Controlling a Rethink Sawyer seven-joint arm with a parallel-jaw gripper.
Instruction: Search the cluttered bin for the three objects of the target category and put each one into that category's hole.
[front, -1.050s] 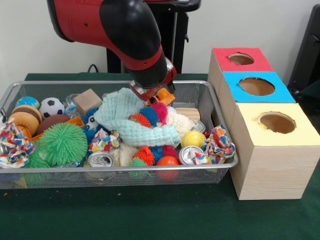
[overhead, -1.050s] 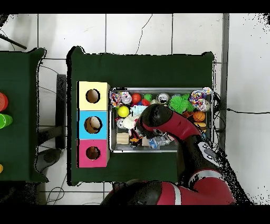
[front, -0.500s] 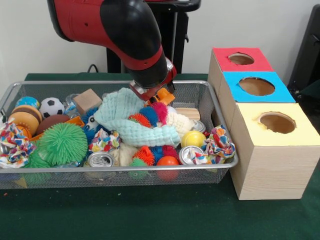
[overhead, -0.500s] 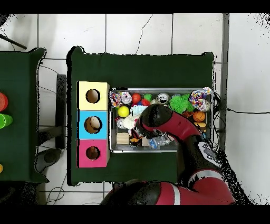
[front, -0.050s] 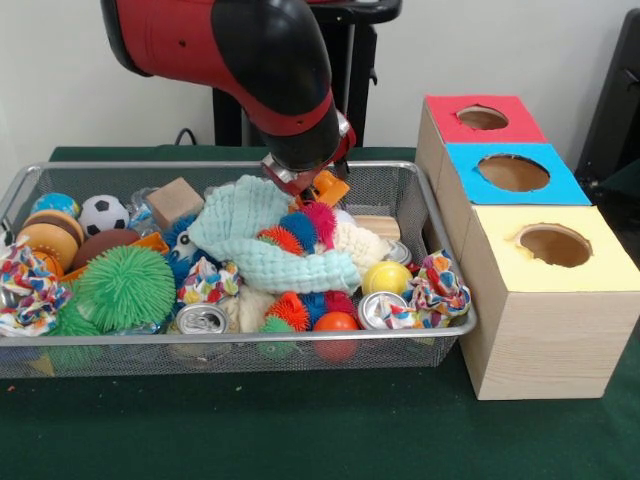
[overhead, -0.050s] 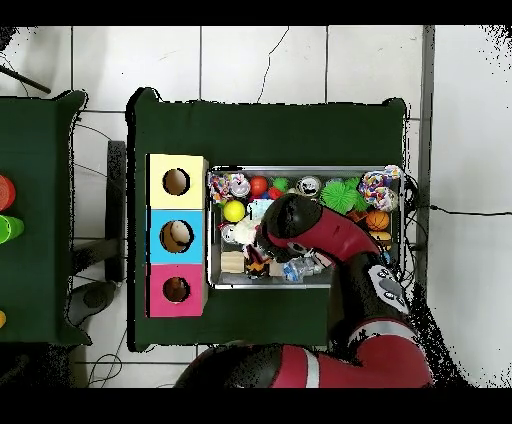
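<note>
Front view: the gripper (front, -0.050s: 303, 183) is seen low over the upper middle of the wire bin (front, -0.050s: 445, 262), with an orange toy (front, -0.050s: 329, 188) pressed against its lower right side. Whether the jaws are closed on that toy or merely set beside it cannot be told, since the red and black arm (front, -0.050s: 250, 60) hides the fingertips in both views. The target category is not shown by anything in the frames, and whether the orange toy is in hand is left open. The 3 holes lie to the right of the gripper in this view: the red box (front, -0.050s: 480, 118) at the upper right, the blue box (front, -0.050s: 512, 172) below it, and the yellow box (front, -0.050s: 553, 246) lowest. In the overhead view the same boxes stand at the left of the bin, and something pale is seen inside the blue one. The coming move is judged to be a lift, though whether with anything in the jaws cannot be told.
</note>
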